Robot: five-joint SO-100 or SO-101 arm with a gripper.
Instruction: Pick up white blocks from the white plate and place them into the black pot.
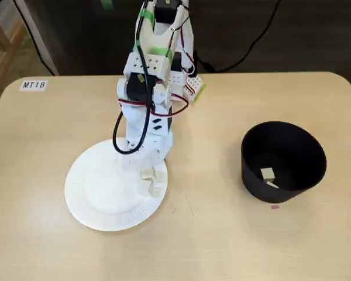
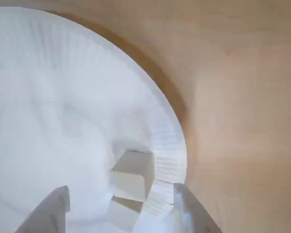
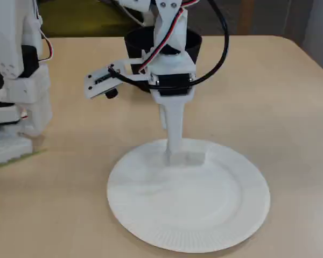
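My gripper (image 2: 121, 208) hangs wide over small cream cubes (image 1: 150, 181) near the round white paper plate's (image 1: 88, 205) rim, so closing on one comes next, I judge.

In a fixed view, blocks (image 1: 151, 181) lie on the plate (image 1: 99, 202), left of the pot (image 1: 284, 161).

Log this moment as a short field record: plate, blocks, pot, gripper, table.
plate: white plate on the table, left of the pot in a fixed view
blocks on plate: two white blocks close together near the plate's right rim
pot: black pot upright, apart from the plate
pot contents: two pale blocks on its floor
gripper: gripper lowered over the plate, fingers apart, the two blocks between them in the wrist view
grasp: not yet closed on a block
table: light wood table
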